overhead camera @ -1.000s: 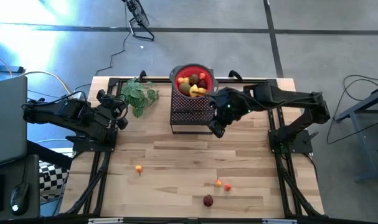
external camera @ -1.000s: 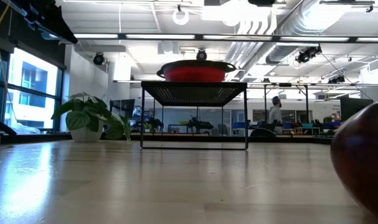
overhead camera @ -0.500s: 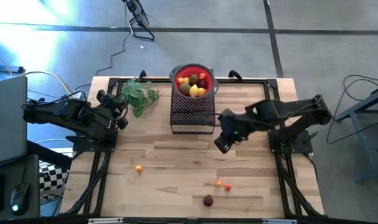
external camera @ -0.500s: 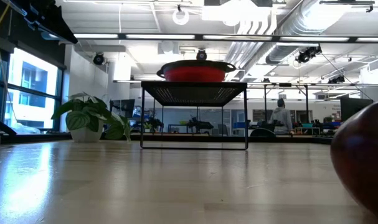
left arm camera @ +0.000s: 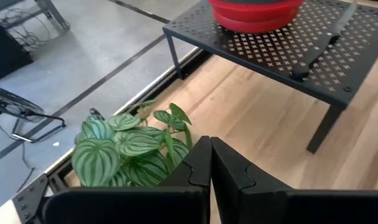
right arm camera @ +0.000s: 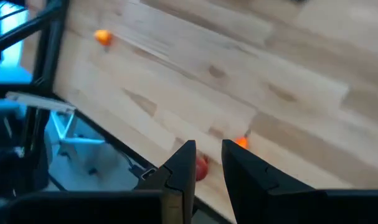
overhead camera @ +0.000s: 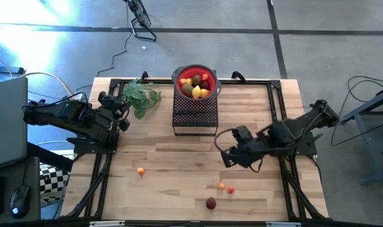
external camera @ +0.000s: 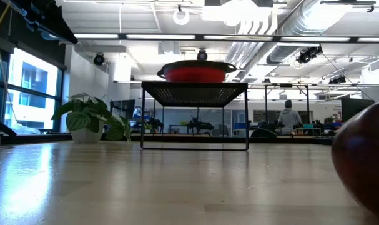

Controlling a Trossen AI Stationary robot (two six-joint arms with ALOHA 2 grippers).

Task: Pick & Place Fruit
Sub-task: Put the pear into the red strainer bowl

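At the table's left edge my left gripper (overhead camera: 120, 113) waits, fingers pressed together, beside the plant (overhead camera: 141, 96). Most fruit sits in the red bowl (overhead camera: 195, 82); four pieces (overhead camera: 221, 185) remain on the table. My right gripper (overhead camera: 224, 155) hovers narrowly parted, empty.

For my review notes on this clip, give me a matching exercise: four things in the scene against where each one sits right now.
Things:
1. red bowl
2. plant
3. dark red fruit
4. right tool

Places:
A. over bare wood between the rack and the loose fruit
B. on the table's far left, by the left arm
C. on top of the black rack
D. near the table's front edge, by two small orange and red pieces

Pairs: 1-C, 2-B, 3-D, 4-A
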